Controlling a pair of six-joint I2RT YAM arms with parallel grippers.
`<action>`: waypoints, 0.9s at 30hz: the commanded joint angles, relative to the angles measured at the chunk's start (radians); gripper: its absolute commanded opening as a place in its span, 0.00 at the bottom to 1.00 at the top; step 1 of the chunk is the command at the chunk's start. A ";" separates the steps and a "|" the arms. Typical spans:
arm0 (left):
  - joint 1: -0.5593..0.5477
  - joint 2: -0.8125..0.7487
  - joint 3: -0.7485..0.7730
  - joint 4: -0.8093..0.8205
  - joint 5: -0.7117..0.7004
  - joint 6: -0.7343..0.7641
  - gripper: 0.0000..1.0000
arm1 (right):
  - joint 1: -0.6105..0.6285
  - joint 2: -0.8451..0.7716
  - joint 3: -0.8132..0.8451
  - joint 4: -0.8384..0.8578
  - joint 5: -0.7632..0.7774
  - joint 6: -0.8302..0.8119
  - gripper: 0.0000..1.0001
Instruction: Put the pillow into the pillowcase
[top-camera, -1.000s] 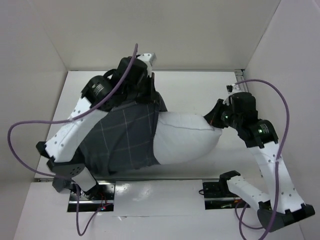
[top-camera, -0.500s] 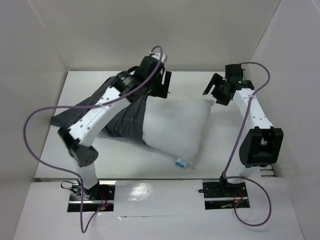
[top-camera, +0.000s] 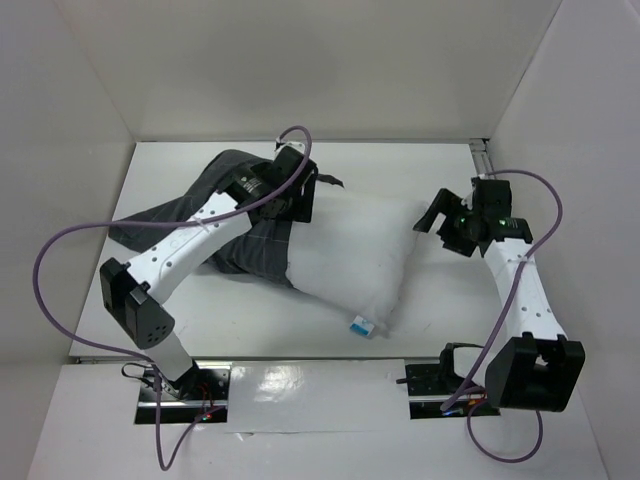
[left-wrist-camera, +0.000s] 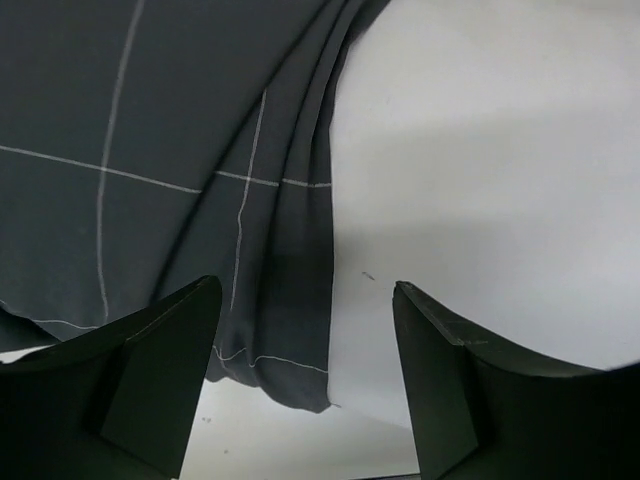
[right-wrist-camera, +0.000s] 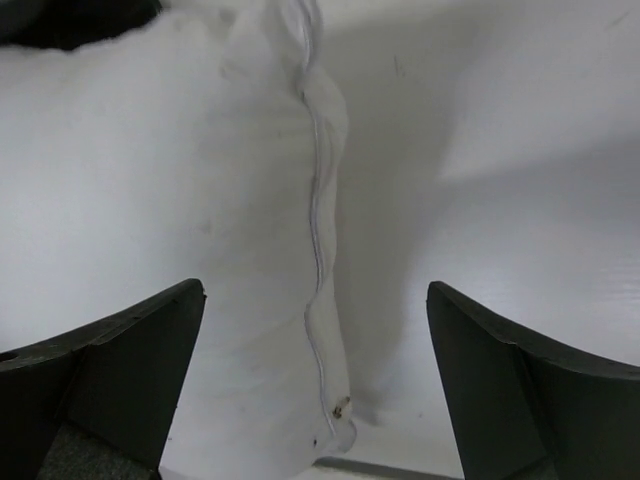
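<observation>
plump white rectangular fabric pillow (top-camera: 350, 250): plain white all over | small corner tag (top-camera: 361, 326): white and blue | limp cloth pillowcase (top-camera: 258, 250): dark charcoal grey, thin pale grid lines | robot arms (top-camera: 190, 240): white shells, black joints | looping cables (top-camera: 36, 280): purple | flat table top (top-camera: 440, 300): white

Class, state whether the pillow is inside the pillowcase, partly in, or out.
Partly in: only the left end of the pillow is under the pillowcase; the rest, with its tag, lies bare.
</observation>
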 joint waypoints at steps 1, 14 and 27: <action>0.025 0.004 -0.010 0.046 0.013 -0.015 0.82 | 0.004 -0.046 -0.067 -0.027 -0.134 -0.042 0.99; 0.068 0.097 -0.022 0.019 0.003 -0.028 0.55 | 0.004 -0.080 -0.133 -0.075 -0.208 -0.073 1.00; 0.077 0.071 0.025 0.005 0.079 -0.037 0.00 | 0.070 -0.059 -0.216 0.102 -0.434 -0.015 1.00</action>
